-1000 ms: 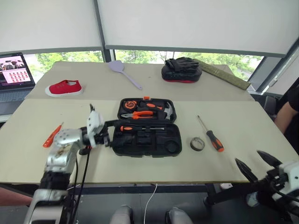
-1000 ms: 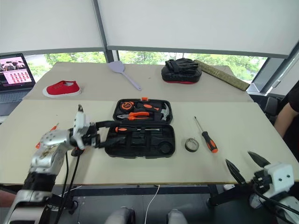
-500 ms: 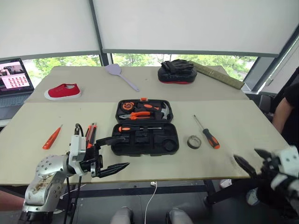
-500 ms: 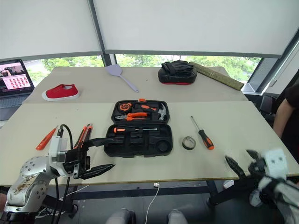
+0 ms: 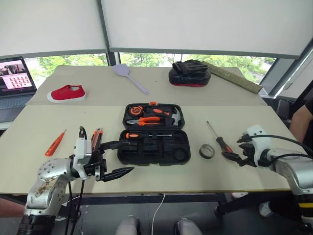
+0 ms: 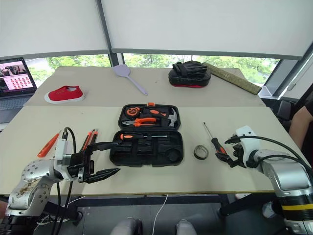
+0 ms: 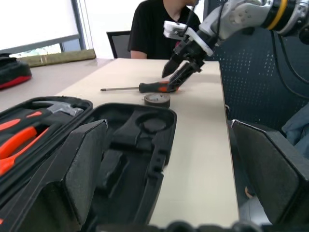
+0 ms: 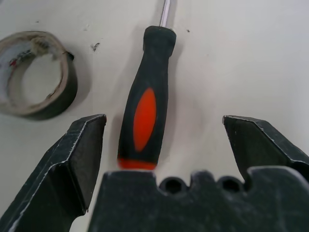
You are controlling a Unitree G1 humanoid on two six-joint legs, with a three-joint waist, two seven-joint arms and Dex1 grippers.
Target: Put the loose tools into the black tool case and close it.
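The black tool case [image 5: 182, 147] lies open mid-table, with pliers, a hammer and an orange-handled screwdriver in its slots. To its right lie a dark tape roll [image 5: 207, 151] and a long screwdriver [image 5: 219, 140]. My right gripper [image 5: 235, 151] is open, angled down over that screwdriver's orange-and-black handle [image 8: 145, 104], which lies between the fingers, apart from both. My left gripper [image 5: 120, 158] is open, level and empty, pointing at the case's front left corner. An orange-and-black tool [image 5: 96, 137] and a small orange screwdriver [image 5: 55, 143] lie to the left.
At the back stand a red shoe [image 5: 67, 92], a laptop [image 5: 14, 73], a lilac spatula [image 5: 129, 76], a black padded mitt [image 5: 190, 73] and a long olive bar [image 5: 234, 78]. A person in a black shirt [image 7: 164, 24] sits beyond the table's right end.
My right arm has come forward from below the table edge and tipped down over the screwdriver handle. My left gripper has drawn back from the case toward the front edge.
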